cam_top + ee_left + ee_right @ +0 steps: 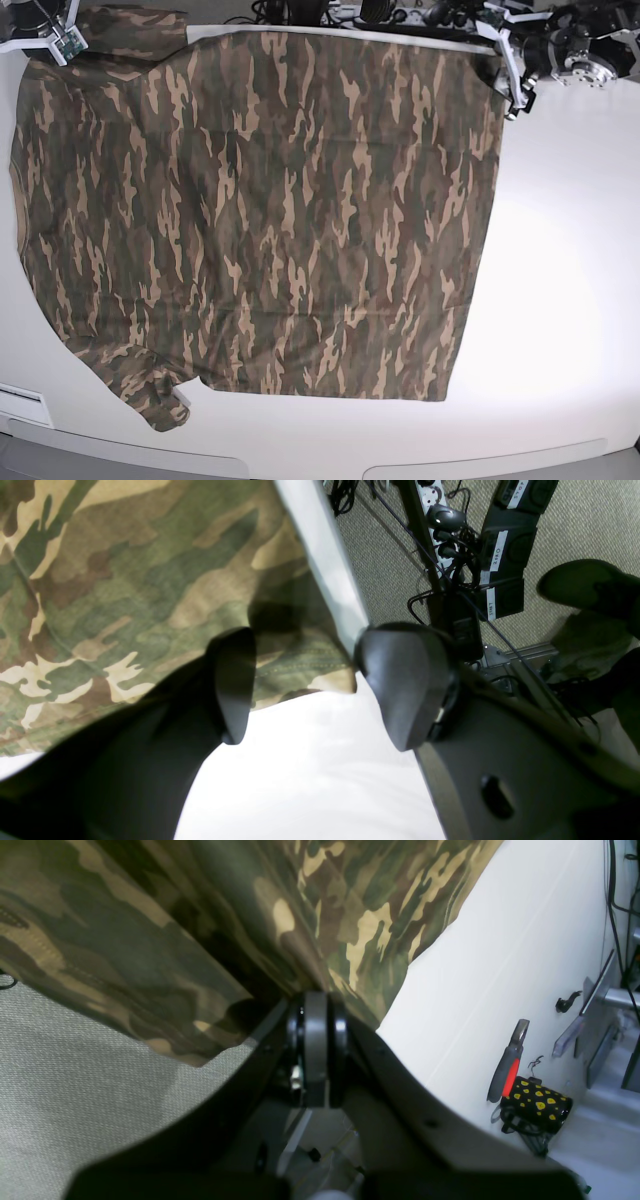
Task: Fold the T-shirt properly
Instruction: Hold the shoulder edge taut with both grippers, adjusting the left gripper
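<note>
Left gripper [315, 690] spread wide, right gripper [316, 1005] pinched closed, both arms at far edge

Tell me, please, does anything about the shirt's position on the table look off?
Yes. The T-shirt lies mostly flat, but its far left corner hangs over the table edge, pinched in the shut right gripper. The open left gripper straddles the other far corner, right at the edge.

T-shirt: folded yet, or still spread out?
Spread. In the base view the T-shirt lies flat across the white table, one sleeve showing bottom left; no fold made.
</note>
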Tool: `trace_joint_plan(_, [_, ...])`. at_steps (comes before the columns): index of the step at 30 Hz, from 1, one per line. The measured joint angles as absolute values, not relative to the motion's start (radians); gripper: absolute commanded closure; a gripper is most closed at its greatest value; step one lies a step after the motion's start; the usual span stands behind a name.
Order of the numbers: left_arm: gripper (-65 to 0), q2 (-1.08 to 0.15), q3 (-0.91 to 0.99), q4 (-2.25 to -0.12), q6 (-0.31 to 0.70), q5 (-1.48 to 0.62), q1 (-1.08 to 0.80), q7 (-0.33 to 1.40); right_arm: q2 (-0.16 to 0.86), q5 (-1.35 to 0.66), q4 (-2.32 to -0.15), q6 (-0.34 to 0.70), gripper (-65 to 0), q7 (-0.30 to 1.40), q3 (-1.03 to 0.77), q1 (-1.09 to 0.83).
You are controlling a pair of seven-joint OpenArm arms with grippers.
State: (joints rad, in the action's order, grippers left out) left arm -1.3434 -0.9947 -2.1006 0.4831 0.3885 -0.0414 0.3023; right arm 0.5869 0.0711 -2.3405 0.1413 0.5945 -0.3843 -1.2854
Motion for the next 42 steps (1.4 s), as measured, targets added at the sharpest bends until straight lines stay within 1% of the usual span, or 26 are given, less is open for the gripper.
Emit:
trace_joint_plan(8, [-39.9,-1.31,-0.995,-2.1,0.453,0.382,-0.042,0.282,0.587,0.071,-2.341,0.141,0.0,0.595,-0.384,-1.285])
trace_joint_plan(14, [-39.9,-1.308,-0.995,-2.1,0.453,0.427,-0.042,0.267,0.587,0.071,-2.341,0.141,0.0,0.595,-0.384,-1.285])
trace_joint_plan(19, [-39.9,-1.308,-0.996,-2.1,0.434,0.454,-0.043,0.261,0.587,0.071,-2.341,0.141,0.0,0.595,-0.384,-1.285])
trace_joint_plan(21, [-39.9,-1.308,-0.997,-2.101,0.419,0.471,-0.045,0.265,0.587,0.071,-2.341,0.141,0.0,0.595,-0.384,-1.285])
trace_joint_plan(24, [-39.8,-1.307,-1.002,-2.103,0.37,0.489,-0.053,0.289,0.587,0.071,-2.341,0.141,0.0,0.595,-0.384,-1.285])
trace_joint_plan(26, [-36.4,-1.306,-1.002,-2.104,0.366,0.49,-0.053,0.294,0.587,0.071,-2.341,0.141,0.0,0.595,-0.384,-1.285])
trace_joint_plan(28, [-30.7,-1.305,-1.003,-2.112,0.366,0.477,-0.054,0.314,0.587,0.071,-2.341,0.141,0.0,0.595,-0.384,-1.285])
trace_joint_plan(29, [-29.1,-1.305,-1.004,-2.121,0.37,0.471,-0.056,0.33,0.587,0.071,-2.341,0.141,0.0,0.595,-0.384,-1.285])
trace_joint_plan(33, [-28.8,-1.329,-1.007,-2.172,0.377,0.429,-0.055,0.425,0.587,0.071,-2.341,0.141,0.0,0.596,-0.384,-1.285])
trace_joint_plan(34, [-27.5,-1.348,-1.007,-2.193,0.376,0.422,-0.054,0.452,0.587,0.071,-2.341,0.141,0.0,0.599,-0.384,-1.285])
trace_joint_plan(36, [-22.3,-1.388,-1.0,-2.243,0.332,0.449,-0.046,0.502,0.587,0.071,-2.341,0.142,0.0,0.611,-0.384,-1.285])
trace_joint_plan(37, [-20.0,-1.403,-0.991,-2.265,0.336,0.456,-0.033,0.506,0.587,0.071,-2.341,0.141,0.0,0.611,-0.384,-1.285])
trace_joint_plan(38, [-18.9,-1.419,-0.986,-2.287,0.336,0.456,-0.033,0.506,0.586,0.071,-2.341,0.142,0.0,0.611,-0.384,-1.285])
trace_joint_plan(40, [-19.0,-1.442,-0.987,-2.318,0.337,0.459,-0.032,0.505,0.587,0.071,-2.341,0.141,0.0,0.61,-0.384,-1.285])
trace_joint_plan(42, [-19.7,-1.447,-0.995,-2.323,0.363,0.437,-0.04,0.492,0.587,0.071,-2.341,0.142,0.0,0.614,-0.384,-1.286])
